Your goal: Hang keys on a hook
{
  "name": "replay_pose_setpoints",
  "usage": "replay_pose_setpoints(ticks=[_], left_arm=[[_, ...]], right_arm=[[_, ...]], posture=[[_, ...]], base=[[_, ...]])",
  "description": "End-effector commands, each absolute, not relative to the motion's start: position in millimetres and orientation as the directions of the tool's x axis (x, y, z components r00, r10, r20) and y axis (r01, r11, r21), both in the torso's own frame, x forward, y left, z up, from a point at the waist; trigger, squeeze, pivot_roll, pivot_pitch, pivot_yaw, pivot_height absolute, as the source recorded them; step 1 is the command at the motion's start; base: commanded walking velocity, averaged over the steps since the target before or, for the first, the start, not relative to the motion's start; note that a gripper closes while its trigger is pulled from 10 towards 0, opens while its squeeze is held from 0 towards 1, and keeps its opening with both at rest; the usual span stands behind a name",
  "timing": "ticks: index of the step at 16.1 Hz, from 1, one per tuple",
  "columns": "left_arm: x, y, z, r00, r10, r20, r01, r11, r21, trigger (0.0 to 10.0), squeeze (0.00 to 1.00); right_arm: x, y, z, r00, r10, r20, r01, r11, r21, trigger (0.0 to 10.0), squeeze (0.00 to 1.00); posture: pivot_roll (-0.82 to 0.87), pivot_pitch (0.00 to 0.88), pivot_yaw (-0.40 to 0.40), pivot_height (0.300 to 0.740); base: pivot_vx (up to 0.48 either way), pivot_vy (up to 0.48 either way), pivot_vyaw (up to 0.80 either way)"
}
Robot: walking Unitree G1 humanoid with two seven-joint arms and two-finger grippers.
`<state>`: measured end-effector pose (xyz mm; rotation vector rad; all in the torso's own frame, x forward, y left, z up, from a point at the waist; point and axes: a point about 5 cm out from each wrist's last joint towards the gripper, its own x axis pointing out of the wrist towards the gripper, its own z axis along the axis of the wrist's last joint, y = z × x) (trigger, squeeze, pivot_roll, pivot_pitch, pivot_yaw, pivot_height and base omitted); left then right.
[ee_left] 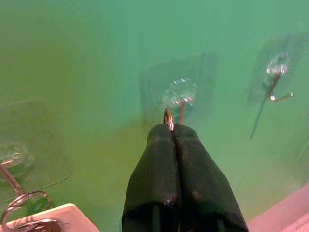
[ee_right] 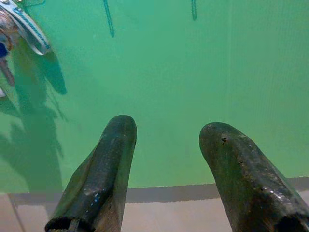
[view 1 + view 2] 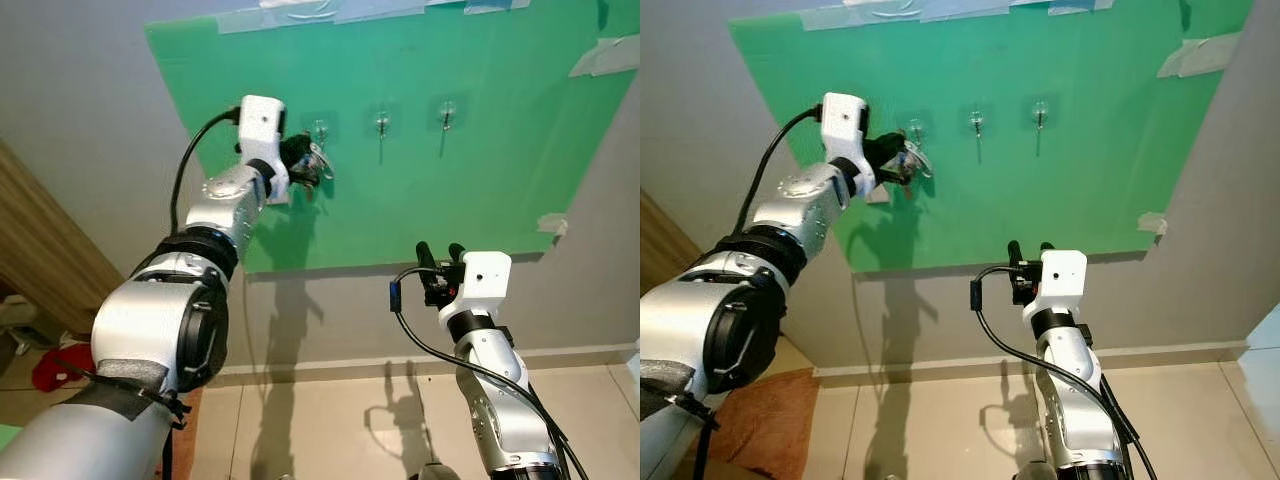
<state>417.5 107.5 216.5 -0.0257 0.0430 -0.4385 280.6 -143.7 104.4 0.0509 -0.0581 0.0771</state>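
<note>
Four clear adhesive hooks sit in a row on the green board [image 3: 450, 190]. My left gripper [image 3: 306, 160] is raised against the board just below the second hook [image 3: 320, 127] from the left. It is shut on the keys [image 3: 321, 166], whose silver ring hangs at the fingertips. In the left wrist view a thin edge of the ring [image 1: 168, 118] pokes out between the shut fingers [image 1: 159, 159], right under a hook [image 1: 179, 94]. My right gripper [image 3: 440, 252] is held lower, in front of the board's bottom edge. It is open, with nothing between its fingers [image 2: 113, 159].
The two hooks on the right are bare. The board is taped to a grey wall [image 3: 90, 110]. A tiled floor [image 3: 330, 420] lies below, with a wooden panel [image 3: 40, 250] and red cloth [image 3: 55, 365] at the left.
</note>
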Motion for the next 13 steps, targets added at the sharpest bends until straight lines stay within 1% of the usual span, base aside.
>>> replay_pose_setpoints(ticks=[1, 3, 4, 6, 8, 10, 11, 12, 13], left_arm=[[419.6, 107.6, 227.5, 0.907, -0.421, -0.018, 0.421, 0.906, 0.036, 0.0, 0.0], [418.4, 102.7, 222.6, 0.902, -0.428, -0.051, 0.431, 0.894, 0.124, 0.0, 0.0], [418.2, 102.3, 221.6, 0.902, -0.428, -0.056, 0.432, 0.893, 0.131, 0.0, 0.0], [417.6, 101.8, 217.7, 0.903, -0.422, -0.085, 0.43, 0.877, 0.213, 0.0, 0.0], [417.8, 100.7, 218.5, 0.905, -0.417, -0.09, 0.425, 0.869, 0.255, 0.0, 0.0], [418.3, 101.3, 219.7, 0.911, -0.405, -0.082, 0.413, 0.878, 0.244, 0.0, 0.0], [419.3, 103.6, 221.8, 0.92, -0.386, -0.066, 0.391, 0.904, 0.175, 0.0, 0.0], [419.8, 105.8, 222.7, 0.925, -0.375, -0.059, 0.379, 0.915, 0.139, 0.0, 0.0], [419.9, 106.4, 222.6, 0.927, -0.371, -0.058, 0.375, 0.917, 0.134, 0.0, 0.0]], right_arm=[[284.1, -137.5, 107.4, 0.994, 0.089, 0.069, -0.092, 0.995, 0.046, 10.0, 0.0], [283.6, -137.4, 107.2, 0.994, 0.087, 0.068, -0.09, 0.995, 0.047, 10.0, 0.0], [283.5, -137.4, 107.1, 0.994, 0.087, 0.068, -0.09, 0.995, 0.048, 10.0, 0.0], [282.9, -137.4, 106.9, 0.994, 0.084, 0.067, -0.088, 0.995, 0.048, 10.0, 0.0], [282.5, -136.9, 106.4, 0.994, 0.084, 0.066, -0.087, 0.995, 0.049, 10.0, 0.0], [282.5, -136.6, 106.4, 0.994, 0.084, 0.065, -0.087, 0.995, 0.049, 10.0, 0.0], [282.5, -136.5, 106.4, 0.994, 0.085, 0.065, -0.088, 0.995, 0.049, 10.0, 0.0], [282.2, -136.3, 106.4, 0.994, 0.085, 0.065, -0.088, 0.995, 0.048, 10.0, 0.0], [282.1, -136.3, 106.3, 0.994, 0.084, 0.064, -0.087, 0.995, 0.048, 10.0, 0.0]], posture=[[-0.35, 0.0, 0.215, 0.707], [-0.35, 0.0, 0.217, 0.707], [-0.35, 0.0, 0.218, 0.707], [-0.35, 0.0, 0.219, 0.707], [-0.35, 0.0, 0.22, 0.707], [-0.35, 0.0, 0.22, 0.707], [-0.36, 0.0, 0.221, 0.707], [-0.36, 0.0, 0.221, 0.707], [-0.36, 0.0, 0.222, 0.707]], base=[[0.0, 0.0, 0.0], [0.0, 0.0, 0.0], [0.0, 0.0, 0.0], [0.0, 0.0, 0.0], [0.0, 0.0, 0.0], [0.0, 0.0, 0.0], [0.0, 0.0, 0.0], [0.0, 0.0, 0.0], [0.0, 0.0, 0.0]])
